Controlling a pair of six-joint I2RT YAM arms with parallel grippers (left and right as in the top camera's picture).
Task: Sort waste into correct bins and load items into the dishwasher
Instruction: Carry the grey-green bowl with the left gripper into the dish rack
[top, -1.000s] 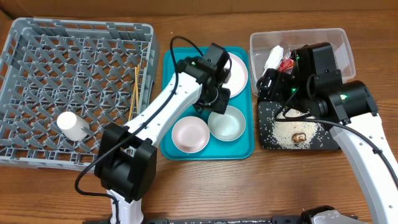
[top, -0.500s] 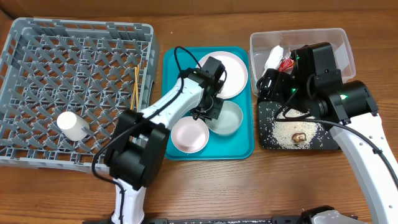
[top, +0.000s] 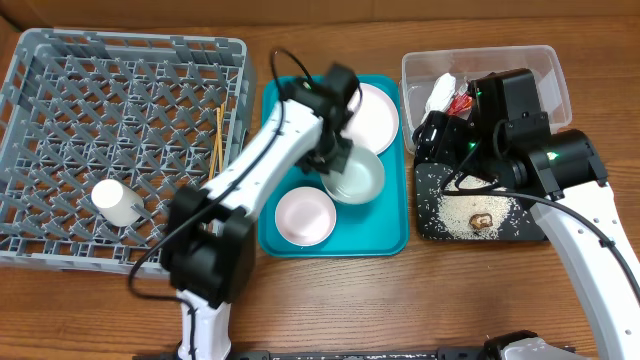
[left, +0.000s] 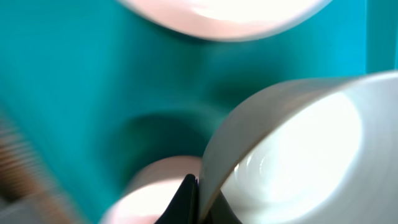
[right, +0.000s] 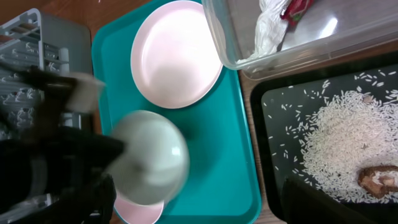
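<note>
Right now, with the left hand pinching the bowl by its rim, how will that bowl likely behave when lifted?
The bowl looks rigid and glossy, so the left hand could lose its thin edge pinch. Held at one side, it will probably hang tilted and swing. It seems empty, so likely light.

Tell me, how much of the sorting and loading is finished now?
Done: napkin and wrapper in the clear tub, rice and morsel in the black tray, cup and chopsticks in the rack. In hand: left gripper shut on the bowl. Left: large plate, small plate.
</note>
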